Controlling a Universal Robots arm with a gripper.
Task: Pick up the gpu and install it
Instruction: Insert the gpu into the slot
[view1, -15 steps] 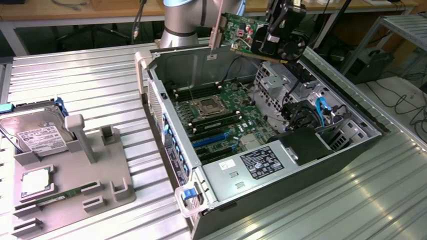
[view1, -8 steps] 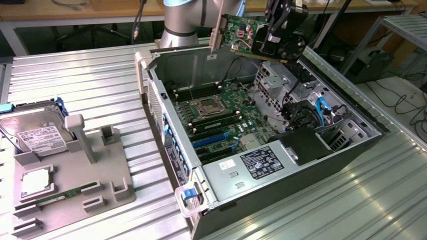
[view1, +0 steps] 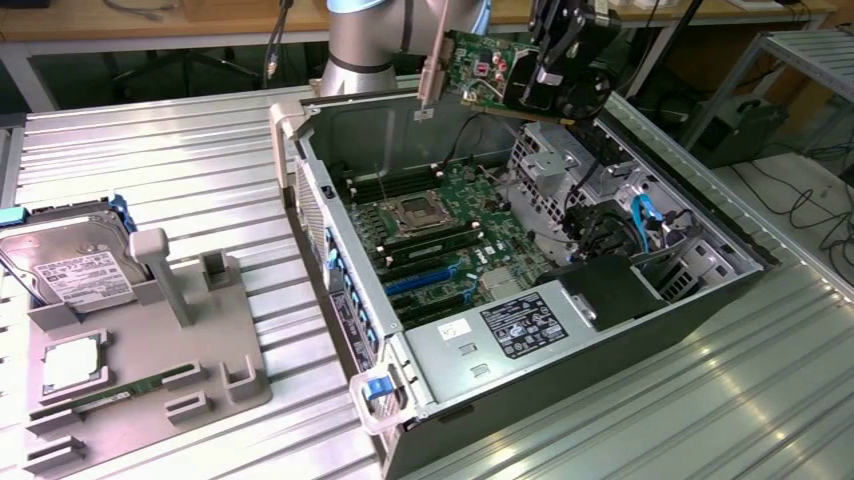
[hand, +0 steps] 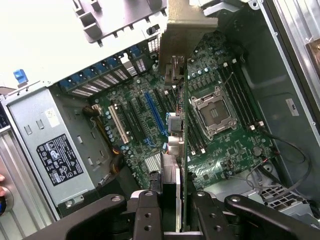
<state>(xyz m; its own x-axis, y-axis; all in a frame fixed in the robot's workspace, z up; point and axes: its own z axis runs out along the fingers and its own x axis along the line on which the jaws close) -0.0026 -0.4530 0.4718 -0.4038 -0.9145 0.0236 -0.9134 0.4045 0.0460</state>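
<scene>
Your gripper (view1: 518, 88) is closed on the gpu (view1: 470, 62), holding it above the open case (view1: 694, 290), well clear of the motherboard (view1: 441, 240). Card stands edge-on to the board, bracket (view1: 430, 85) toward the rear wall (view1: 350, 300), presumably to line up with a slot; which slot, cannot tell.

Bright, even room light comes from above. The ribbed metal table (view1: 747, 400) throws white glare streaks along its edge at the exterior view's right (in the wrist view the table (hand: 35, 40) burns out to plain white). Shadows inside the computer case (view1: 310, 190) are soft; the gpu (view1: 478, 65) is evenly lit.
</scene>
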